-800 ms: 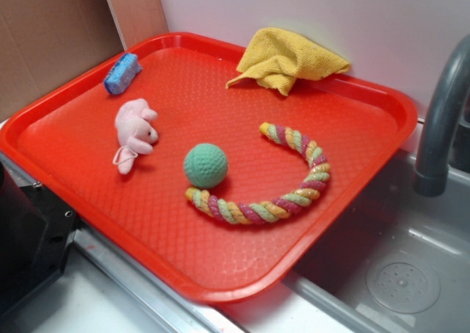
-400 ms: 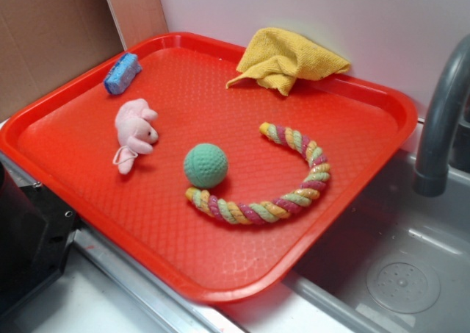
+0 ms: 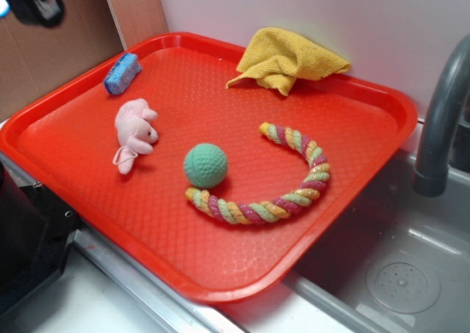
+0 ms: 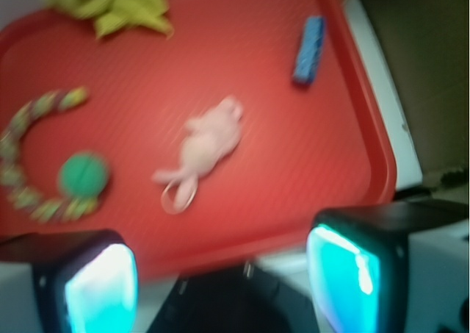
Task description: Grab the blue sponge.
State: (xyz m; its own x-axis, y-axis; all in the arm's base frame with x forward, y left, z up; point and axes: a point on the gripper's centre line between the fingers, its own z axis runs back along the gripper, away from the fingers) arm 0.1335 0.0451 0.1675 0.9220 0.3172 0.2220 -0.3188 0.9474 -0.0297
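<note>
Pincer [image 4: 220, 274] stands open and holds nothing, its 2 fingers [image 4: 99, 289] wide apart in the blurred wrist view; the exterior view catches only a dark part of the arm at the top-left corner. On the red tray [image 3: 220, 292] the blue sponge [image 3: 122, 73] lies by the far left rim, beyond the pink plush toy [image 3: 135, 131]. Green ball [image 3: 205, 165] touches the rope ring [image 3: 290, 193]; yellow cloth [image 3: 286, 57] lies at the back rim.

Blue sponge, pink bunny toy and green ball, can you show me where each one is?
blue sponge [image 3: 123, 73], exterior view, middle of its top face.
pink bunny toy [image 3: 135, 129], exterior view, on its body.
green ball [image 3: 205, 165], exterior view, centre of the ball.
</note>
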